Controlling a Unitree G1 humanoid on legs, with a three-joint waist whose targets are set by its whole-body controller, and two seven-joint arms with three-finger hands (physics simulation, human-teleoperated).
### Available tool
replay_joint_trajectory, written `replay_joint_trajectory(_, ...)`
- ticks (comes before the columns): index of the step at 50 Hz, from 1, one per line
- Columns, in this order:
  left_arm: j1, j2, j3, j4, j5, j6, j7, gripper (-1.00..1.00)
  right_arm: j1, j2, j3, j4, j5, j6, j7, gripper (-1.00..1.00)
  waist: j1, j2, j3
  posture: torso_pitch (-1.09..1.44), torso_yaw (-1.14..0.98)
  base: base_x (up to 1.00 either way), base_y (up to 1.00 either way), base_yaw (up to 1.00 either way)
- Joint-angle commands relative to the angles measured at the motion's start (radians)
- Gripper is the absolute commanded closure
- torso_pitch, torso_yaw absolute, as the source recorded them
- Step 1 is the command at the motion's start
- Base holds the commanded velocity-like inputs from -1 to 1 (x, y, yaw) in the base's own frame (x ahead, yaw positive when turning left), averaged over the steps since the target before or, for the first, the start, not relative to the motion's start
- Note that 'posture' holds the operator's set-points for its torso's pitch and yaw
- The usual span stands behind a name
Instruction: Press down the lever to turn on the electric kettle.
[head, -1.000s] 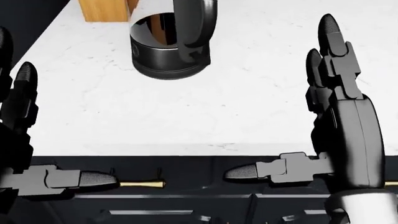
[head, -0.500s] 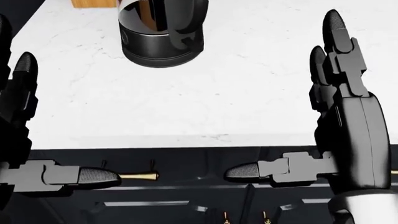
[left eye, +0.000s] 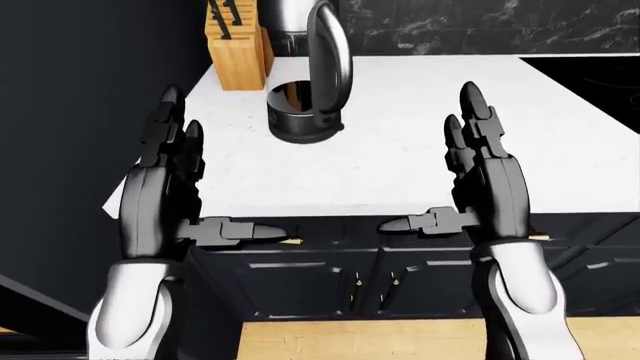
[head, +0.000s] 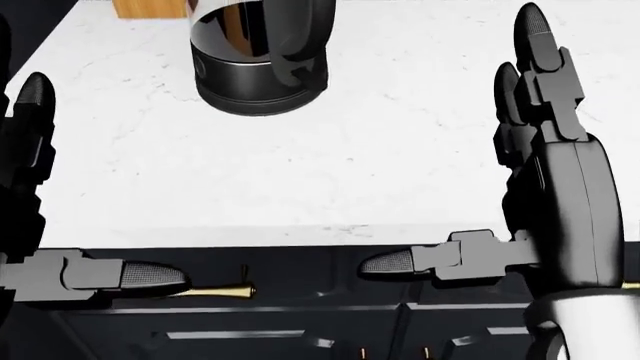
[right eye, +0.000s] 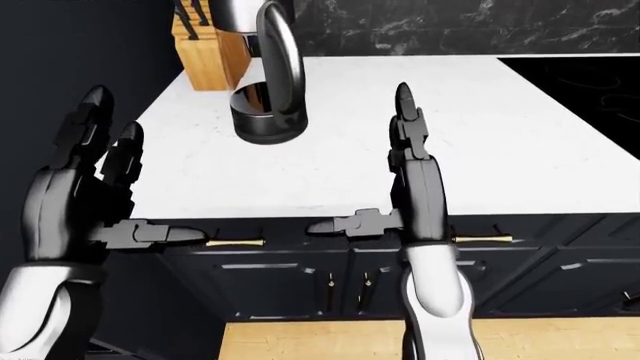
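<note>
Both hands spread open, left hand (left eye: 160, 202) and right hand (left eye: 487, 187) raised above white counter (left eye: 400, 150) edge, kettle (left eye: 308, 90) upright near counter's top-left beside knife block (left eye: 236, 45), untouched.

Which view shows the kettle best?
The left-eye view: the kettle shows base, handle and part of its steel body. The right-eye view is similar; the head view crops everything above the lower body.
</note>
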Motion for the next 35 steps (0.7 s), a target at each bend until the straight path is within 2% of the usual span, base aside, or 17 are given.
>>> replay_joint_trajectory(1,-0.018,0.006,0.006,-0.025,-0.002,-0.028,0.002,-1.00,-0.024,-0.003,-0.002,-0.023,-0.001,-0.030,-0.003,-1.00,0.000,0.001,-0.017,0.00,0.00,0.01,0.00,0.00)
replay_joint_trajectory(7,-0.022,0.009,0.010,-0.024,-0.007,-0.026,0.003,-1.00,-0.030,-0.002,0.004,-0.023,-0.007,-0.027,-0.004,-1.00,0.000,0.001,-0.010,0.00,0.00,0.03,0.00,0.00)
replay_joint_trajectory(8,-0.020,0.009,0.010,-0.024,-0.007,-0.027,0.003,-1.00,-0.030,-0.003,0.006,-0.024,-0.009,-0.025,-0.003,-1.00,-0.001,0.005,-0.029,0.00,0.00,0.09,0.00,0.00)
replay_joint_trajectory(9,-0.020,0.010,0.010,-0.025,-0.008,-0.026,0.003,-1.00,-0.031,-0.003,0.007,-0.024,-0.011,-0.024,-0.003,-1.00,0.000,0.007,-0.007,0.00,0.00,0.09,0.00,0.00)
replay_joint_trajectory(10,-0.022,0.010,0.010,-0.027,-0.009,-0.022,0.004,-1.00,-0.030,-0.002,0.009,-0.028,-0.013,-0.021,-0.003,-1.00,0.000,0.010,0.003,0.00,0.00,0.09,0.00,0.00)
replay_joint_trajectory(16,-0.020,0.010,0.010,-0.033,-0.010,-0.018,0.006,-1.00,-0.032,0.000,0.009,-0.032,-0.016,-0.016,-0.002,-1.00,-0.001,0.019,0.014,0.00,0.00,0.11,0.00,0.00)
replay_joint_trajectory(19,-0.016,0.010,0.009,-0.033,-0.010,-0.021,0.006,-1.00,-0.032,0.001,0.012,-0.034,-0.019,-0.014,-0.003,-1.00,-0.001,0.013,0.012,0.00,0.00,0.12,0.00,0.00)
replay_joint_trajectory(23,-0.012,0.009,0.010,-0.032,-0.010,-0.025,0.005,-1.00,-0.028,0.002,0.014,-0.037,-0.022,-0.016,-0.003,-1.00,-0.002,-0.004,0.025,0.00,0.00,0.16,0.00,0.00)
replay_joint_trajectory(26,-0.009,0.008,0.007,-0.031,-0.009,-0.029,0.005,-1.00,-0.028,0.004,0.015,-0.040,-0.023,-0.014,-0.003,-1.00,-0.002,0.004,0.020,0.00,0.00,0.17,0.00,0.00)
replay_joint_trajectory(29,-0.007,0.007,0.006,-0.030,-0.008,-0.032,0.004,-1.00,-0.028,0.004,0.015,-0.041,-0.023,-0.014,-0.002,-1.00,0.001,-0.009,0.011,0.00,0.00,0.16,0.00,0.00)
replay_joint_trajectory(32,-0.004,0.006,0.006,-0.031,-0.008,-0.033,0.004,-1.00,-0.029,0.004,0.014,-0.039,-0.023,-0.016,-0.002,-1.00,-0.001,0.005,0.016,0.00,0.00,0.16,0.00,0.00)
replay_joint_trajectory(34,-0.003,0.006,0.005,-0.031,-0.007,-0.035,0.004,-1.00,-0.029,0.003,0.013,-0.038,-0.022,-0.017,-0.001,-1.00,-0.005,0.029,0.021,0.00,0.00,0.16,0.00,0.00)
replay_joint_trajectory(35,-0.002,0.006,0.005,-0.029,-0.007,-0.037,0.003,-1.00,-0.029,0.003,0.011,-0.035,-0.021,-0.020,-0.001,-1.00,-0.008,0.050,0.017,0.00,0.00,0.16,0.00,0.00)
